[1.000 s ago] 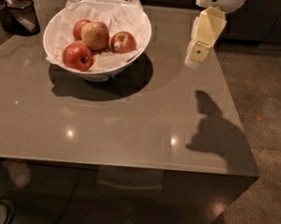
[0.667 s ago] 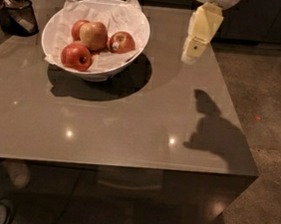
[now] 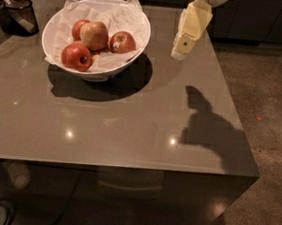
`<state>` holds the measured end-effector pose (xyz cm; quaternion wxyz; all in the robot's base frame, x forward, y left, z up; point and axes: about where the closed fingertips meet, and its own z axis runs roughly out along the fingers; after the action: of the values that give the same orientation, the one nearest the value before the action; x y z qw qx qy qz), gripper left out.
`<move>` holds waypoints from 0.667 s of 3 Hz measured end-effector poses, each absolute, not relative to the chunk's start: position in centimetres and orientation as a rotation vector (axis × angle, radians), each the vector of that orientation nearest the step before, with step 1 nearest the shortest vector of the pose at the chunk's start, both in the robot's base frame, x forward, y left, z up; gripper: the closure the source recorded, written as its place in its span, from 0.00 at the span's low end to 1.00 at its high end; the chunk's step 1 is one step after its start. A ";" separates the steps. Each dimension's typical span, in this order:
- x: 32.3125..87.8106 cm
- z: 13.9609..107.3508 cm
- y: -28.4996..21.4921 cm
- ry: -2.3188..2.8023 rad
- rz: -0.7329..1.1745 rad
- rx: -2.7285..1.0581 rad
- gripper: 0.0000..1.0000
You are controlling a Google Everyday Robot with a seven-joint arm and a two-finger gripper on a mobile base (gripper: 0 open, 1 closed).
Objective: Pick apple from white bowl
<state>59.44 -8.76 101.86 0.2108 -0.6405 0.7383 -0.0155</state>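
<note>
Nothing of the pick is done yet. The apple [image 3: 123,41] with the sticker lies at the right side of the white bowl [image 3: 105,72], among 3 others. Your tool [image 3: 189,33] hangs over the surface [image 3: 128,133], right of the bowl and apart from it. It is spread, not pressed together. Reach, grasp and lift remain.

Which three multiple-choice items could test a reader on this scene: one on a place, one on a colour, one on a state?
1. Where is the gripper? A in the white bowl; B above the table, beside the bowl; C under the table.
2. What colour is the bowl? A blue; B green; C white.
3. The apple nearest the gripper is: A lying in the bowl; B held; C on the floor.
Key: B, it hangs over bare tabletop; C, its rim shows white; A, nothing grips it.
</note>
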 end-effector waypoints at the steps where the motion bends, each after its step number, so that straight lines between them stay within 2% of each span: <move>1: 61.3 102.0 -6.4 2.010 -0.037 -1.823 0.00; 2: 63.4 102.0 -3.1 1.946 -0.028 -1.882 0.00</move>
<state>63.43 -3.08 101.96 0.2152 -0.6789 0.7019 -0.0101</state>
